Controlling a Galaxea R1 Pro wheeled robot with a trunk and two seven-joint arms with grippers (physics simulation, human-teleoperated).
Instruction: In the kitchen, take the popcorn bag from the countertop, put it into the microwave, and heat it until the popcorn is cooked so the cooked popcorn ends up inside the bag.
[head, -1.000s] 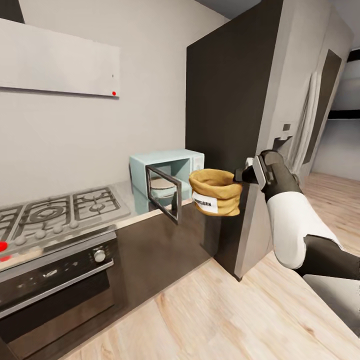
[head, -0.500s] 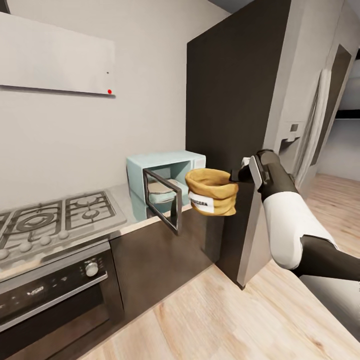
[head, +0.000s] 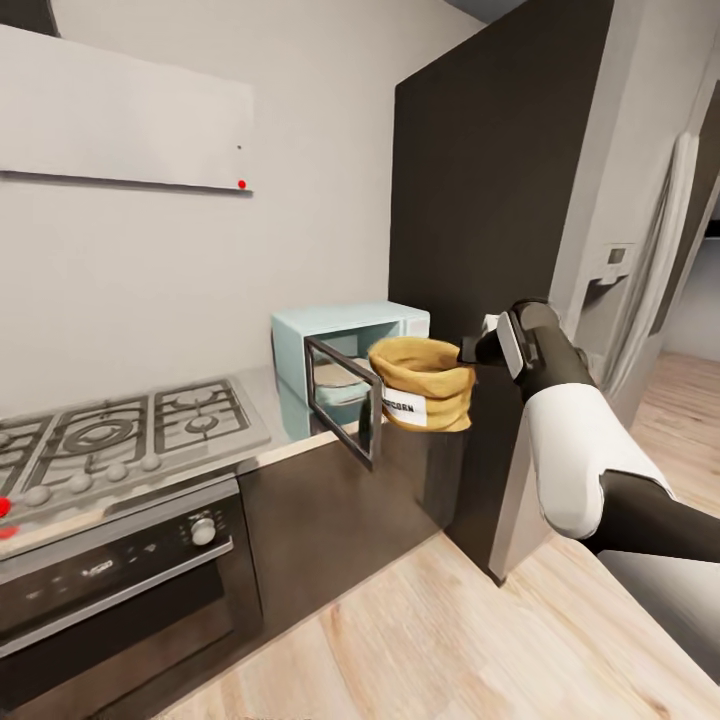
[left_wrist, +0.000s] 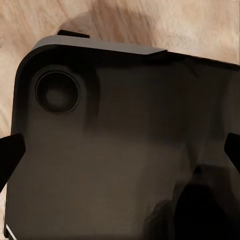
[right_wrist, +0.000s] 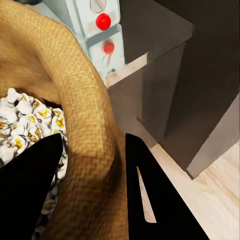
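My right claw (right_wrist: 90, 165) is clamped on the rolled rim of the popcorn bag (head: 422, 383), held just right of the microwave's (head: 350, 360) open door (head: 343, 412).

grey countertop (head: 262, 447) carries the microwave (head: 350, 352), seemingly beside the hob (head: 110, 440).

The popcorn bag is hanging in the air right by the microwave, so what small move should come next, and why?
Probably carry the popcorn bag leftward, past the edge of the open door and into the microwave. The right gripper pinches the bag's rim, and the bag hangs off the countertop, in front of the door.
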